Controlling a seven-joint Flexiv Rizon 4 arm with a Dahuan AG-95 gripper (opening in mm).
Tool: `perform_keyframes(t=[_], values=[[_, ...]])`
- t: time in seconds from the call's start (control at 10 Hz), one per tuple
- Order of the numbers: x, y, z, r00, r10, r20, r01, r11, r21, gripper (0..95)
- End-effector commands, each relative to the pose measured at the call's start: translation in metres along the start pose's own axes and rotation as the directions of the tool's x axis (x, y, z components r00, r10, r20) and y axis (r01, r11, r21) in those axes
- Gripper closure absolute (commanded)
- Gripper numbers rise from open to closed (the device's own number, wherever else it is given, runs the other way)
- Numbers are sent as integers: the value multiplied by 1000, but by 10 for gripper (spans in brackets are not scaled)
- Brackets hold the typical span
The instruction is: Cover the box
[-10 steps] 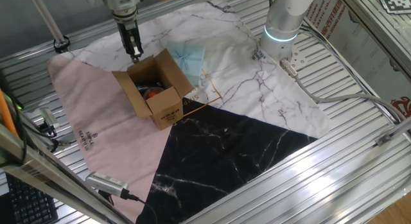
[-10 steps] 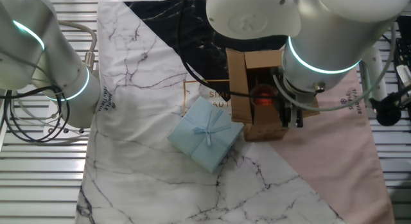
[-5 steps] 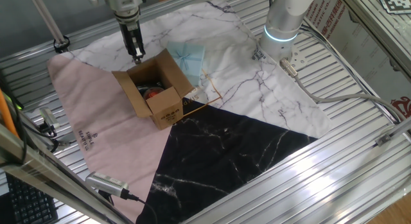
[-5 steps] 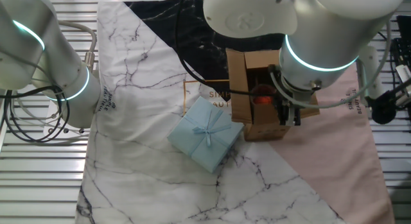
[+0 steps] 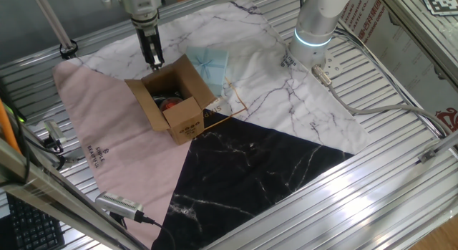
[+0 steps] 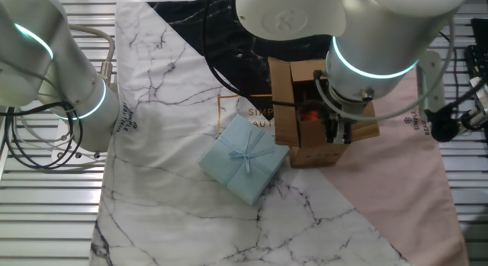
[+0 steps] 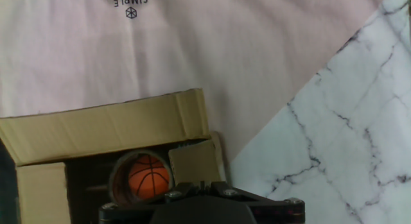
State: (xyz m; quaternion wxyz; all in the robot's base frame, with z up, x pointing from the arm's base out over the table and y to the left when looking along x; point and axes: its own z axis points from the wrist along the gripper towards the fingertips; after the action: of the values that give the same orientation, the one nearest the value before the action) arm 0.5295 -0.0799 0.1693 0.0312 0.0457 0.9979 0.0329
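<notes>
The small brown corrugated cardboard box sits open on the pink part of the mat, flaps up. It looks light and stiff-ish, so nudging a flap edge should fold it. The two-finger gripper hovers by the far flap; jaws probably near-closed and empty, hard to tell.

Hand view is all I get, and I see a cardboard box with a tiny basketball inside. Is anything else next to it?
Observer: Yes. A pale blue gift box with a bow sits right beside the box.
Operator: Where's my gripper?
Observer: The gripper hangs at the box's back edge, fingers pointing down.
Operator: Is the mat just pink and white?
Observer: No, there's a black marble part too, on the box's other side.
</notes>
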Motion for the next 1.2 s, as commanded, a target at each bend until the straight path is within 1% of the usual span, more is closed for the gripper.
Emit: perform_keyframes(t=[0.1,0.2,0.3,0.5,0.9,1.2], values=[[0,2,2,1000,1,0,-1,1000,0,950],[1,5,5,1000,3,1,-3,1000,0,950],[1,5,6,1000,2,1,-2,1000,4,950],[3,5,11,1000,2,2,-2,1000,1,950],[6,-4,17,1000,-5,5,5,1000,-6,950],[8,2,25,1000,8,12,-8,1000,-5,950]])
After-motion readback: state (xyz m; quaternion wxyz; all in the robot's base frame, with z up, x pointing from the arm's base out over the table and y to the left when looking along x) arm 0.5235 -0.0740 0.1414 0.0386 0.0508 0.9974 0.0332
